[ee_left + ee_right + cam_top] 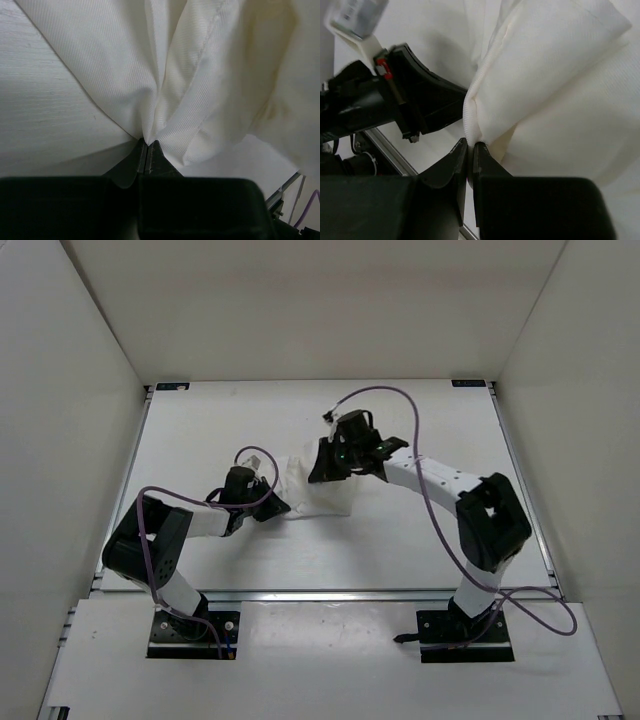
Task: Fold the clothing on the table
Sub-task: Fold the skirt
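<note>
The white clothing [312, 492] lies bunched near the middle of the table [420, 430], between the two arms. My left gripper [272, 508] is at its left edge. In the left wrist view that gripper [148, 143] is shut on a pinched fold, and the clothing [200, 75] fans out from the tips in ridges. My right gripper [322, 473] is on the garment's upper right side. The right wrist view shows the gripper [470, 145] shut on a ribbed hem of the clothing [555, 85]. Part of the garment is hidden under the two wrists in the top view.
White walls enclose the table on three sides, with thin metal rails [320, 592] and black corner brackets [172, 387] at its edges. A purple cable [425, 490] loops over the right arm. The left arm's black wrist [420, 105] shows close by in the right wrist view.
</note>
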Robot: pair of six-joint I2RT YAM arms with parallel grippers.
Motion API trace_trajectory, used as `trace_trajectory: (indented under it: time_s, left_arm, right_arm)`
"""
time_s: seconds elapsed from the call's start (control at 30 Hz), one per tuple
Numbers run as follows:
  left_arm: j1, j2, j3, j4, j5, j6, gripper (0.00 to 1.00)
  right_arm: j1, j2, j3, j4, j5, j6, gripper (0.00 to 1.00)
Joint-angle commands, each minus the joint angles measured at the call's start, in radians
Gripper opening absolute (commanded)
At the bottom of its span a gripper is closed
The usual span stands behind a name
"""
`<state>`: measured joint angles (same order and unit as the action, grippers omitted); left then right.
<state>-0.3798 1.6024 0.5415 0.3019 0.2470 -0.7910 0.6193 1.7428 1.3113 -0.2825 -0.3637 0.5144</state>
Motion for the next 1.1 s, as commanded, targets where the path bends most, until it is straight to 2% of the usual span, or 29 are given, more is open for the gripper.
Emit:
trace_trajectory:
  time_s: [0.0,0.27,0.3,0.33,0.37,0.4,0.43,0.5,0.53,0.7,0.87,0.93,0.97,1.0,1.07]
  left_arm:
    - [0.018,0.001,-0.032,-0.033,-0.002,0.012,0.0]
    - [0.03,-0.013,-0.058,-0.004,0.011,-0.002,0.0]
    - [0.033,-0.013,-0.061,-0.007,0.017,-0.005,0.02]
    - [0.038,-0.025,-0.072,-0.009,0.023,-0.007,0.1]
    - [0.041,-0.03,-0.083,0.003,0.032,-0.014,0.14]
    - [0.053,-0.036,-0.095,0.015,0.037,-0.019,0.23]
    - [0.059,-0.045,-0.098,0.022,0.049,-0.027,0.35]
    - [0.071,-0.074,-0.121,0.039,0.069,-0.042,0.47]
    - [0.079,-0.087,-0.133,0.042,0.074,-0.05,0.52]
    - [0.119,-0.217,-0.167,0.023,0.095,-0.105,0.58]
    - [0.147,-0.364,-0.187,-0.089,0.089,-0.088,0.65]
    - [0.185,-0.448,-0.201,-0.13,0.123,-0.065,0.65]
    - [0.188,-0.487,-0.186,-0.174,0.168,-0.047,0.67]
    - [0.202,-0.496,-0.164,-0.216,0.202,0.017,0.69]
    - [0.203,-0.53,-0.041,-0.448,0.201,0.114,0.72]
  right_arm:
    - [0.048,0.081,0.042,0.059,-0.055,0.036,0.0]
    - [0.128,0.254,0.167,0.056,-0.113,0.059,0.0]
    - [0.128,0.277,0.184,0.052,-0.129,0.052,0.0]
    - [0.129,0.284,0.187,0.054,-0.133,0.05,0.04]
    - [0.131,0.303,0.207,0.051,-0.135,0.042,0.11]
    - [0.128,0.316,0.232,0.043,-0.164,0.038,0.24]
    - [0.128,0.305,0.238,0.036,-0.181,0.035,0.28]
    - [0.126,0.266,0.246,0.022,-0.196,0.023,0.38]
    - [0.129,0.227,0.238,0.026,-0.19,0.012,0.39]
    - [0.103,-0.017,0.096,0.081,-0.15,0.024,0.47]
    - [-0.004,-0.281,-0.122,0.144,-0.179,0.073,0.46]
    - [-0.053,-0.354,-0.183,0.155,-0.195,0.084,0.29]
    - [-0.079,-0.397,-0.217,0.148,-0.204,0.082,0.24]
    - [-0.093,-0.445,-0.236,0.152,-0.21,0.084,0.23]
    - [-0.154,-0.504,-0.292,0.123,-0.201,0.066,0.22]
